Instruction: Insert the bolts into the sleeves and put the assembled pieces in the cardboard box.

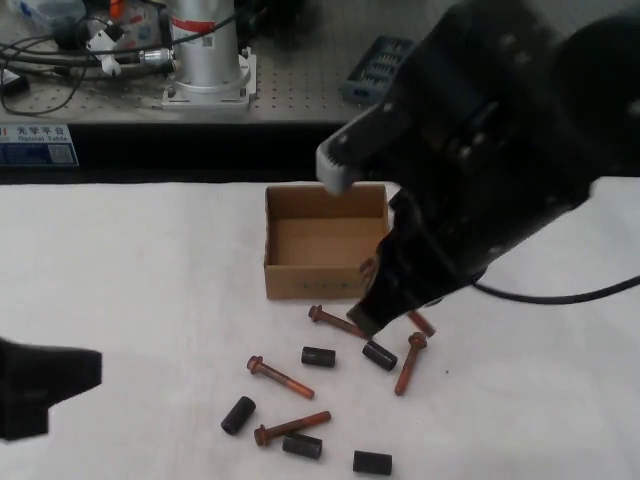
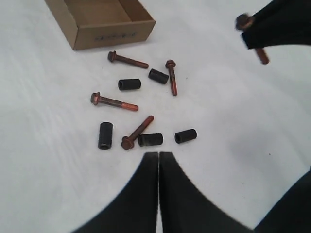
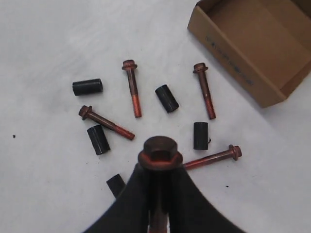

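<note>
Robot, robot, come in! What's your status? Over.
Right fingers shut on a bolt. Left fingers shut, empty. Sleeves loose on bench, cardboard box empty. Nothing blocking.

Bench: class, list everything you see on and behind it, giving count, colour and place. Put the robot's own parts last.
Box: one, brown cardboard, open, far middle of the cloth.
Loose bolts: four, copper-red, lying in front of the box.
Held bolt: one, copper-red, in the right end effector.
Sleeves: five, black, scattered among the loose bolts.
Cloth: one, white, covering the bench.
Post: one, silver, on the table behind.
Left end effector: black, shut, empty, above the cloth.
Right end effector: black, shut on the held bolt, above the parts.
</note>
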